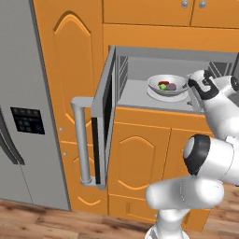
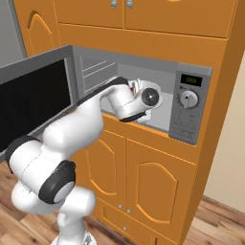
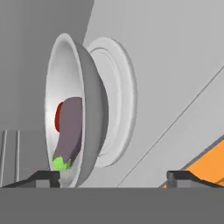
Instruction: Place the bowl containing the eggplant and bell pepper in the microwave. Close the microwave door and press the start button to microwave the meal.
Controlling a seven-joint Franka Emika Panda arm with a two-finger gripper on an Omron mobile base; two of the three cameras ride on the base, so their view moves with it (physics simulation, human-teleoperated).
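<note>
Resting on the microwave (image 1: 140,95) floor's middle, the bowl (image 1: 166,85) is placed; gripper (image 3: 113,177) spread wide, empty; microwave door (image 1: 103,116) and start remain

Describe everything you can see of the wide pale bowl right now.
The wide, shallow, pale grey-white bowl looks smooth and glazed. It sits upright on the round white turntable plate inside the open grey built-in microwave. It holds the dull purple eggplant, green bit at one end, and the glossy red bell pepper. The pincer stands open beside its rim, one fingertip near it.
</note>
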